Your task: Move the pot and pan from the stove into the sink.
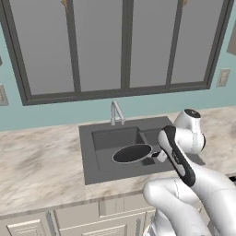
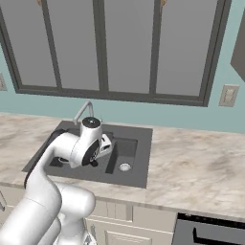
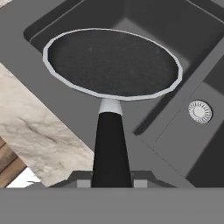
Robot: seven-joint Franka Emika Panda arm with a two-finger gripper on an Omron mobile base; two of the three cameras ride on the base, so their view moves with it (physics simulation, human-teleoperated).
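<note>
Kitchen counter, pale marbled, under a window: pan-to-sink step in hand.
Gripper (image 3: 111,183) clamps the handle of the pan (image 3: 111,63), held over the sink (image 1: 87,156). Next, by judgement: lower, then release. Hand view adds the drain (image 3: 200,111) at 3 o'clock; left base view adds the faucet (image 1: 116,112) at 12.

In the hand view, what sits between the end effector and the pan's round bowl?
Just the pan's own black handle, running from the end effector to the bowl, above the sink.
</note>
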